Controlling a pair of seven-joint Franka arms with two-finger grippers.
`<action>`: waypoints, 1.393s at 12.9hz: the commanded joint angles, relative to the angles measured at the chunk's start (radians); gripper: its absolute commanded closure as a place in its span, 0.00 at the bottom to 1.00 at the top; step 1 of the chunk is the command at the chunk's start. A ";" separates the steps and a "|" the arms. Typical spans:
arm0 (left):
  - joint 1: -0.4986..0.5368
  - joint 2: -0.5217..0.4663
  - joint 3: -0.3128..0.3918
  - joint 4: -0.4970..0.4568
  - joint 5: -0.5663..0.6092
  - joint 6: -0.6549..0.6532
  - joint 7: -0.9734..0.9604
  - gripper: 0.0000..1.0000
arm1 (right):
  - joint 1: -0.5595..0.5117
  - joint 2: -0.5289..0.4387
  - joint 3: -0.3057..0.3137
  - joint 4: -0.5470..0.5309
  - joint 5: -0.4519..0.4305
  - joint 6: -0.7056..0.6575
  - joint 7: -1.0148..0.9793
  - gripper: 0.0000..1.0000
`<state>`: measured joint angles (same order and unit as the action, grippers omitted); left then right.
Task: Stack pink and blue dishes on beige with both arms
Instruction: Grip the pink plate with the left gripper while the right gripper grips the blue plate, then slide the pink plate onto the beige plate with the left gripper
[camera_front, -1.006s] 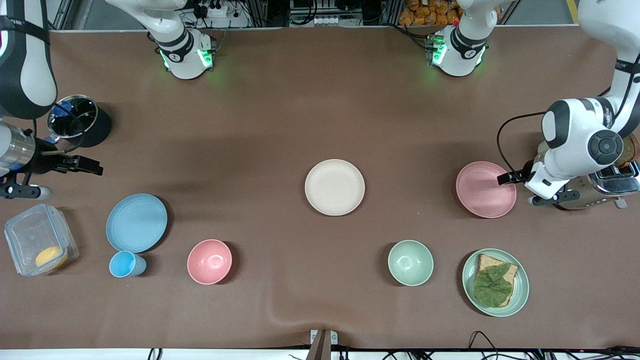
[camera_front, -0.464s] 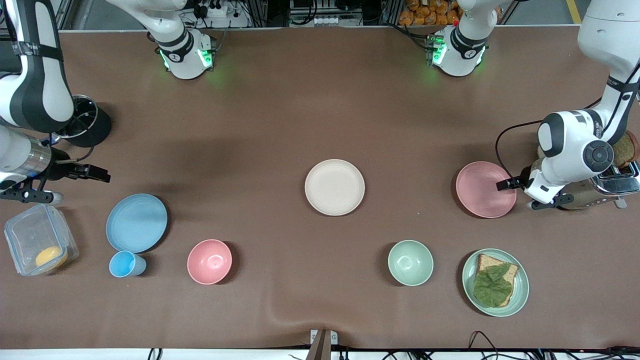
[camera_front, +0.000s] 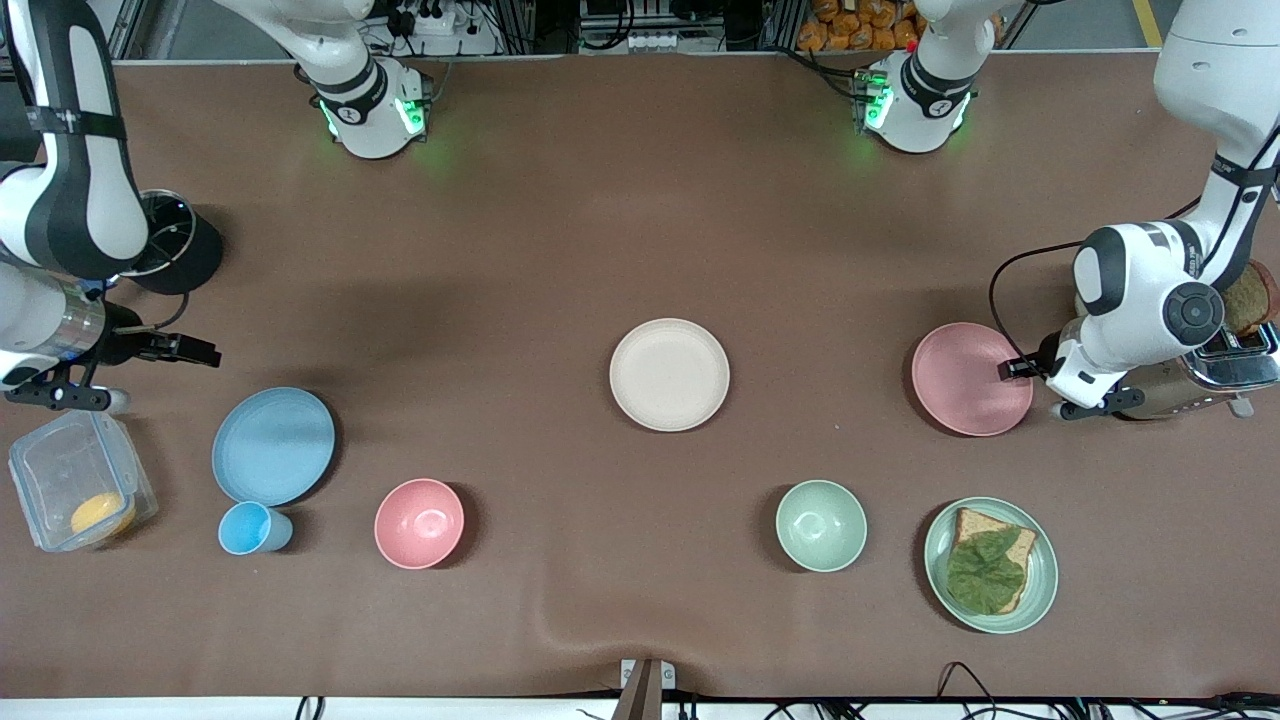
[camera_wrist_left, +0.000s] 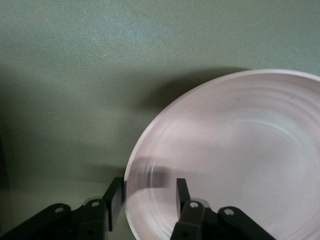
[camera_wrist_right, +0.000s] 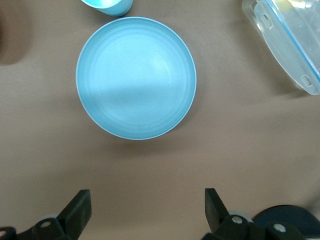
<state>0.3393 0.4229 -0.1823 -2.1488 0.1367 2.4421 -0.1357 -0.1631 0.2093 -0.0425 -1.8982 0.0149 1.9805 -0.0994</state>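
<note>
The pastel pink plate (camera_front: 965, 380) lies flat toward the left arm's end of the table. My left gripper (camera_front: 1012, 369) is low at its rim, open, with one finger (camera_wrist_left: 115, 197) outside the edge and the other over the pink plate (camera_wrist_left: 240, 160). The light blue plate (camera_front: 273, 446) rests toward the right arm's end. My right gripper (camera_front: 197, 350) hovers open over bare table beside it, and nothing is between its fingers (camera_wrist_right: 80, 207); the blue plate (camera_wrist_right: 136, 77) shows whole in the right wrist view. The beige plate (camera_front: 669, 375) sits bare at mid-table.
A small blue cup (camera_front: 250, 528), a deep pink bowl (camera_front: 419, 523), a green bowl (camera_front: 821, 525) and a green plate with bread and lettuce (camera_front: 1040, 590) stand nearer the camera. A clear lidded box (camera_front: 60, 470), a dark pot (camera_front: 175, 245) and a toaster (camera_front: 1215, 375) flank the ends.
My left gripper has sunk and slid onto the pink plate's rim, its fingers now astride the edge. My right gripper has drifted slightly toward the blue plate.
</note>
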 joint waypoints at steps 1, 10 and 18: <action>0.012 0.007 -0.006 -0.008 0.023 0.023 0.008 0.88 | -0.038 0.013 0.018 -0.015 -0.013 0.033 -0.028 0.00; 0.012 -0.183 -0.178 0.033 -0.015 -0.107 0.028 1.00 | -0.073 0.102 0.018 -0.091 -0.009 0.208 -0.085 0.00; -0.152 -0.135 -0.373 0.313 -0.131 -0.354 -0.307 1.00 | -0.093 0.344 0.018 0.073 0.002 0.319 -0.115 0.00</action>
<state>0.2480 0.2322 -0.5562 -1.8762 0.0207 2.1071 -0.3556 -0.2243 0.4680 -0.0427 -1.8973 0.0155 2.2773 -0.1913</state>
